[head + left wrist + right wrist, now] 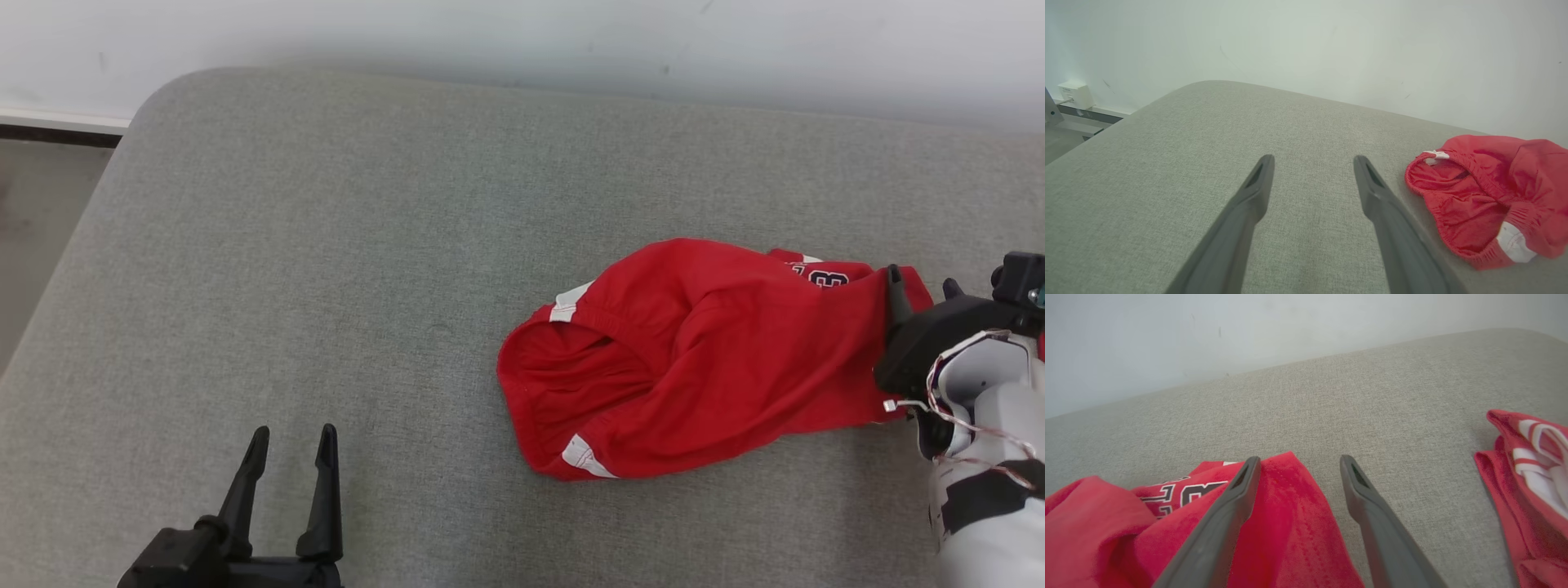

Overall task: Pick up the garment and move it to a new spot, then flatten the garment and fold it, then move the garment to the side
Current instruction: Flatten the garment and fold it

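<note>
We see red shorts (702, 359) crumpled on the grey cushion's (367, 245) right half, our left gripper (295, 430) above the cushion's near-left part, jaws spread and empty, our right gripper (1299, 459) at the cushion's far right, jaws spread, one finger over red cloth

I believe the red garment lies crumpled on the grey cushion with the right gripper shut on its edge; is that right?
Not quite: the right gripper is open, its fingers apart over the edge of the red garment, as the right wrist view shows. The garment does lie crumpled on the grey cushion.
</note>
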You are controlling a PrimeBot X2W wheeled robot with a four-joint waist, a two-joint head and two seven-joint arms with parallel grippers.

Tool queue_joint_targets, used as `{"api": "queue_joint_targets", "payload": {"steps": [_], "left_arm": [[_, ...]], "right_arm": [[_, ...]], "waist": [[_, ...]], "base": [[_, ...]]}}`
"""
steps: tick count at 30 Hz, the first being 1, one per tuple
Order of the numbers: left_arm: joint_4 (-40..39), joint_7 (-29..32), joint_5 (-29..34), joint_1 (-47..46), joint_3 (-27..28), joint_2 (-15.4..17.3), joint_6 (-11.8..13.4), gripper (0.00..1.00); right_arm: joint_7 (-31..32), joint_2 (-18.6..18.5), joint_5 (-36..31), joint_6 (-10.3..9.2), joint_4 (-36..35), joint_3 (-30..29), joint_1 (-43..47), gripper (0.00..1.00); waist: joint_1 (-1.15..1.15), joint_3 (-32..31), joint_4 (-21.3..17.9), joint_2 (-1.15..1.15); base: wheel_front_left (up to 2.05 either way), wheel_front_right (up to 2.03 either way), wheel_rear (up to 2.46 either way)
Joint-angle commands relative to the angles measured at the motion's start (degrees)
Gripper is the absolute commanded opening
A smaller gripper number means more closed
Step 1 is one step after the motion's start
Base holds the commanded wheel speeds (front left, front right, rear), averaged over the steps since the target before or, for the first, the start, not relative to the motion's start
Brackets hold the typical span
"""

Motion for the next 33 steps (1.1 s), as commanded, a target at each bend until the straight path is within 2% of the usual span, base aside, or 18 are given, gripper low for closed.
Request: {"api": "queue_joint_targets", "payload": {"steps": [1, 6, 7, 12, 17, 24, 33], "left_arm": [[0.07, -0.11, 0.04, -0.66, 0.3, -0.03, 0.36, 1.0], [-0.06, -0.11, 0.48, 0.37, 1.49, -0.01, 0.3, 1.0], [-0.19, -0.11, 0.61, 0.69, 1.91, 0.0, 0.16, 1.0], [-0.37, -0.11, 0.97, 1.48, 2.81, -0.01, -0.08, 1.0], [-0.14, -0.1, 1.13, 2.13, 3.41, -0.01, -0.42, 1.0], [0.4, -0.11, 0.95, 3.86, 3.78, -0.01, -0.36, 1.0], [0.6, -0.11, 0.77, 5.42, 3.33, -0.01, -0.5, 1.0]], "right_arm": [[-1.12, 0.44, -1.49, -0.15, -0.92, 0.02, 1.49, 1.0], [-5.95, 1.11, -4.97, -0.15, -6.81, 2.46, 6.42, 1.0], [-8.73, 1.49, -4.97, -0.15, -10.33, 4.77, 9.43, 1.0], [-13.73, 1.79, -3.4, -0.15, -19.97, 10.04, 18.67, 1.0], [-18.28, 1.7, -2.04, -0.15, -26.7, 13.49, 26.63, 1.0], [-20.27, 1.9, -1.14, -0.15, -29.8, 17.33, 33.37, 1.0], [-18.69, 2.31, 0.21, -0.15, -31.05, 19.23, 36.95, 1.0]], "waist": [[0.0, -0.49, -0.66, 0.0], [0.0, -2.02, -2.94, 0.0], [0.0, -2.62, -3.83, 0.0], [0.0, -3.79, -6.06, 0.0], [0.0, -5.07, -8.01, 0.0], [0.0, -7.29, -9.54, 0.0], [0.0, -8.52, -10.45, 0.0]], "base": [[0.0, 0.0, 0.0], [0.0, 0.0, 0.0], [0.0, 0.0, 0.0], [0.0, 0.0, 0.0], [0.0, 0.0, 0.0], [0.0, 0.0, 0.0], [0.0, 0.0, 0.0]]}}
